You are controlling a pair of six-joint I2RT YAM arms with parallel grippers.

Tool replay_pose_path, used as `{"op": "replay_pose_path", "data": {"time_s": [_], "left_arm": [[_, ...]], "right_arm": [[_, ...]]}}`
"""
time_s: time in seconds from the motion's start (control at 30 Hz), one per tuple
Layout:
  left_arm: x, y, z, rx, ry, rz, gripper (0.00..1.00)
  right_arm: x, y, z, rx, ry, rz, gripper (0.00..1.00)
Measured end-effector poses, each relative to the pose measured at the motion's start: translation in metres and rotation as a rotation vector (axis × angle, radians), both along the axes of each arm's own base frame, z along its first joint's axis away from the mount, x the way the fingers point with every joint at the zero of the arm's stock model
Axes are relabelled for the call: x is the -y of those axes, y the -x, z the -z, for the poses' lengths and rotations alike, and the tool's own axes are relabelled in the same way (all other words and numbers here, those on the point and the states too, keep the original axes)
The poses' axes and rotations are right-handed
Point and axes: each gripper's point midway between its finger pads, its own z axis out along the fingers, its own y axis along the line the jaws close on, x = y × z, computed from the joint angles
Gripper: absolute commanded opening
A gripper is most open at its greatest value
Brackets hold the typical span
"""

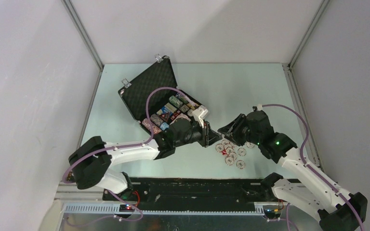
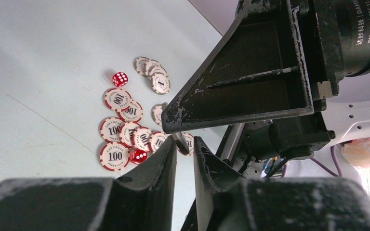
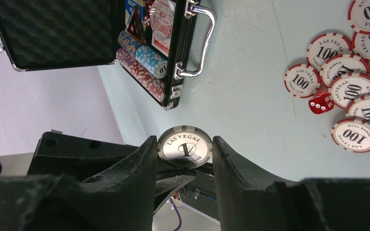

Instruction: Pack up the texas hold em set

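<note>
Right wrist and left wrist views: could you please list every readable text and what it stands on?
"LAS VEGAS", "1": grey-and-white round chip in the right end effector.
"LAS VEGAS POKER CLUB", "100": red-and-white round chips on the table.
"10": blue chip in the black foam-lined case.
"DM-J4310-2EC": black cylindrical motor housing.
Card deck print: too blurred.

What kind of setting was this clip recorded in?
Probably a lab robot cell: plain white panels in metal framing enclose a pale table, with two arms bolted at its near edge. A poker case and loose chips lie on it.

little room, seemingly, between open case (image 1: 149, 89) and chips (image 1: 230, 160)
</note>
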Motion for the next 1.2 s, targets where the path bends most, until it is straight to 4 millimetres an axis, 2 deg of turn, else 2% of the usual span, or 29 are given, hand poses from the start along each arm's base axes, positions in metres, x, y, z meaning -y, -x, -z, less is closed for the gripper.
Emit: {"op": "replay_pose_path", "data": {"time_s": [0.13,0.17,0.2,0.23,0.27,0.3,0.37,0.43,0.57,0.67,0.83,1.03,1.2], "left_arm": [[0.001,-0.001,-0.001,-0.001,0.000,-0.003,0.10],[0.001,-0.001,-0.001,-0.003,-0.005,-0.003,0.03],[0.001,-0.002,-0.001,-0.006,-0.011,-0.005,0.01],[0.001,-0.003,-0.001,-0.006,-0.017,-0.009,0.00],[0.000,-0.004,0.000,-0.009,-0.023,-0.014,0.00],[0.000,-0.005,0.000,-0.011,-0.026,-0.016,0.00],[0.000,-0.006,-0.001,-0.009,-0.029,-0.021,0.00],[0.000,-0.009,-0.001,0.004,-0.048,-0.030,0.00],[-0.009,-0.019,-0.003,0.010,-0.116,-0.045,0.00],[-0.025,-0.043,-0.009,0.035,-0.178,-0.098,0.00],[-0.069,-0.094,-0.011,0.132,-0.373,-0.244,0.00],[-0.106,-0.146,0.006,0.225,-0.677,-0.381,0.00],[-0.133,-0.178,0.039,0.213,-0.894,-0.414,0.00]], "right_arm": [[0.000,0.000,-0.001,0.003,-0.002,-0.001,0.10],[-0.001,-0.001,-0.001,0.004,-0.002,0.000,0.13],[0.000,-0.001,-0.001,0.006,-0.002,0.002,0.17],[0.000,-0.002,-0.002,0.011,-0.002,0.005,0.29],[0.001,-0.002,-0.003,0.015,-0.002,0.007,0.37],[0.001,-0.002,-0.003,0.020,-0.001,0.007,0.56],[0.003,-0.002,-0.005,0.029,-0.002,0.008,0.73],[0.007,-0.003,-0.008,0.039,-0.005,0.018,0.78],[0.033,-0.009,-0.017,0.084,0.007,0.083,0.79],[0.062,-0.011,-0.027,0.140,0.030,0.165,0.79],[0.095,-0.004,-0.029,0.186,0.101,0.230,0.79],[0.102,0.001,-0.013,0.149,0.182,0.197,0.79],[0.103,0.001,-0.006,0.139,0.216,0.163,0.79]]}}
